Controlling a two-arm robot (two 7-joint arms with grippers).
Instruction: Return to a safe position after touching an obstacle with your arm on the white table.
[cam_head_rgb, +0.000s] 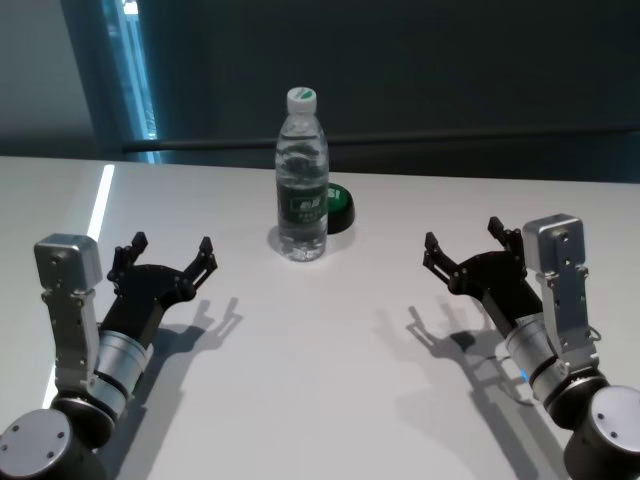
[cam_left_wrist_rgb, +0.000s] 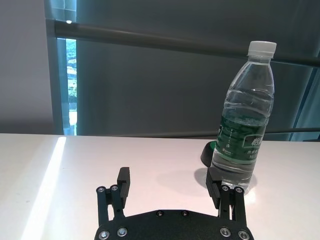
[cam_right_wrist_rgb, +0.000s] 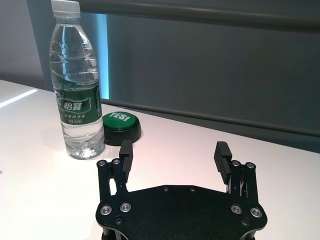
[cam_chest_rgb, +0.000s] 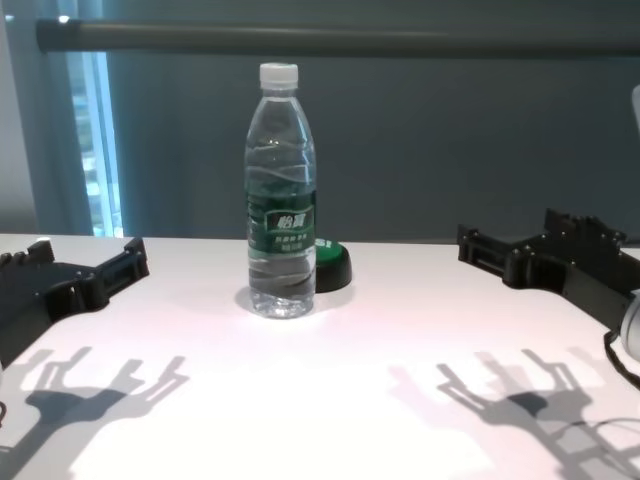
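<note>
Left gripper (cam_head_rgb: 172, 254), right gripper (cam_head_rgb: 465, 243) gape, low

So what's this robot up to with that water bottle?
Right now nothing is being held. The water bottle stands upright on the white table, with a low black-and-green puck just behind it. The left gripper and right gripper hover low on either side, fingers open, both well clear of the bottle. It looks like a resting, hands-off pose.
</note>
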